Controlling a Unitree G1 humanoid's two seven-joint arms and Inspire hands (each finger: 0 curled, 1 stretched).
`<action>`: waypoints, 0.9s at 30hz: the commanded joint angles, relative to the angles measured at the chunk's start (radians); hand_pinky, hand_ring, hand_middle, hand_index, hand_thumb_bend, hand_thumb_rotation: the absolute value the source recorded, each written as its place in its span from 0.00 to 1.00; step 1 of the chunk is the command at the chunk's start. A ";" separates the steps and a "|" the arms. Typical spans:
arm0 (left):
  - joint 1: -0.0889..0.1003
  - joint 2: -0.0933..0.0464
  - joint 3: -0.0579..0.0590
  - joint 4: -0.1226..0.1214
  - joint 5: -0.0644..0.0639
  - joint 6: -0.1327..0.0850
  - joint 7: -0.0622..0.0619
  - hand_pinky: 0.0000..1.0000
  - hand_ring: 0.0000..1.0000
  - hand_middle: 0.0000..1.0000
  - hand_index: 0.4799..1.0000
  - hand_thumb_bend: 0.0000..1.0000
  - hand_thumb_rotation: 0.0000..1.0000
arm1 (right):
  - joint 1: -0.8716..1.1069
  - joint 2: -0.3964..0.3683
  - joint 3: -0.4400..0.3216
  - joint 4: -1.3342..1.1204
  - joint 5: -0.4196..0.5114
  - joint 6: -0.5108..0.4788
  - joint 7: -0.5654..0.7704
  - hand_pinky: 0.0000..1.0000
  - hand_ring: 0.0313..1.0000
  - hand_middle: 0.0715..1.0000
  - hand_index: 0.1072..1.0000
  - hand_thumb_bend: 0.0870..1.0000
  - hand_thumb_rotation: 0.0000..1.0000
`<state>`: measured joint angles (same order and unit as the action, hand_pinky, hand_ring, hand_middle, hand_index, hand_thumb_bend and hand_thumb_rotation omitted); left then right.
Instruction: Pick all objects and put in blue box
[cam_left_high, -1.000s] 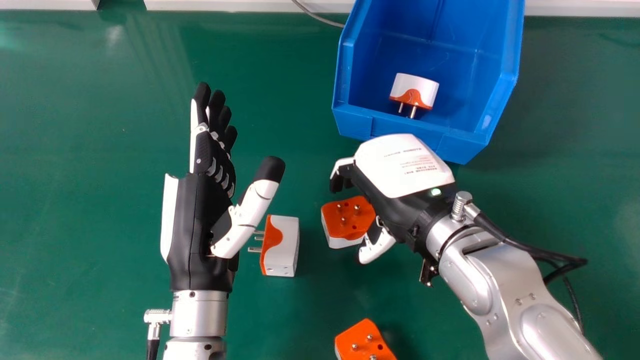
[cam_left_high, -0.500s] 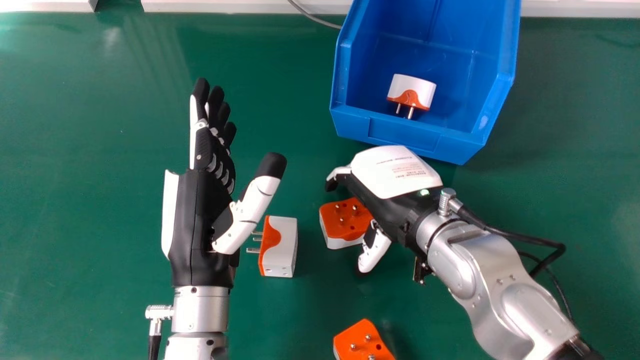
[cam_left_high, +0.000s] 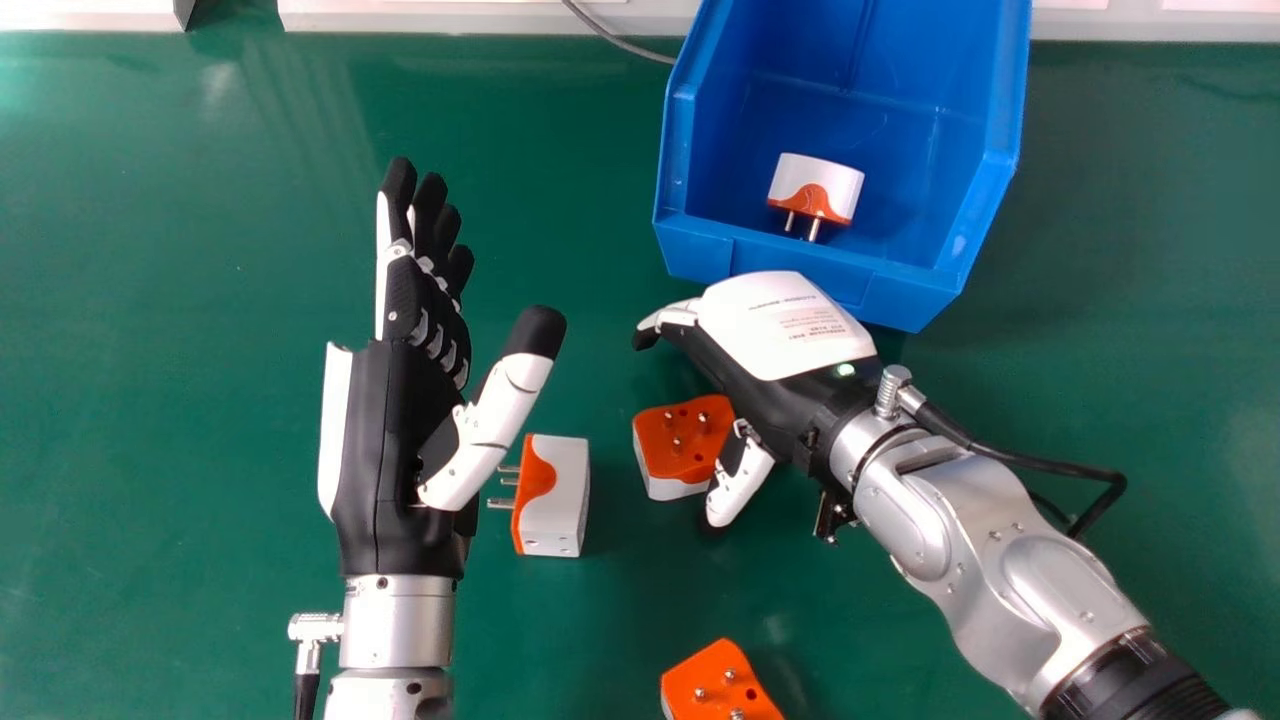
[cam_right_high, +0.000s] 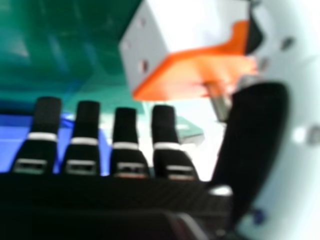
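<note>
My black and white right hand (cam_left_high: 785, 335) is open, fingers loosely extended, holding nothing, beside an orange and white block-shaped plug adapter (cam_left_high: 680, 455), pins up on the green counter (cam_left_high: 200, 300). Another adapter (cam_left_high: 565, 500) lies near my open left hand (cam_left_high: 395, 430); a third (cam_left_high: 715, 685) is at the head view's bottom edge. A fourth (cam_left_high: 825, 185) sits inside the blue plastic box (cam_left_high: 810, 265).

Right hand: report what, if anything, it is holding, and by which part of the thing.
Nothing is held. The right hand is open, its thumb beside the nearest orange-and-white adapter but not closed on it.
</note>
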<state>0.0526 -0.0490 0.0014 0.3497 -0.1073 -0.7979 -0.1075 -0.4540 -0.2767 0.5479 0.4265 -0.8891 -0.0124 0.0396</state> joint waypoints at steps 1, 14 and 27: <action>0.006 -0.013 -0.009 -0.025 0.007 -0.009 -0.002 1.00 1.00 1.00 1.00 0.74 0.51 | 0.031 0.009 0.035 0.029 -0.021 0.008 -0.021 0.73 0.80 0.83 0.76 0.85 0.05; 0.001 -0.015 -0.005 -0.009 -0.007 -0.021 -0.009 1.00 1.00 1.00 1.00 0.75 0.51 | 0.024 0.047 0.025 0.080 0.041 0.012 -0.064 0.61 0.69 0.71 0.68 0.76 0.03; 0.012 -0.021 -0.015 -0.024 0.006 -0.013 0.006 1.00 1.00 1.00 1.00 0.76 0.50 | 0.023 0.044 0.031 0.047 0.054 0.047 0.000 0.55 0.62 0.67 0.64 0.70 0.03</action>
<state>0.0596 -0.0490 -0.0021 0.3494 -0.0977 -0.7990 -0.0915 -0.4590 -0.2446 0.5526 0.4563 -0.8296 0.0243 0.0218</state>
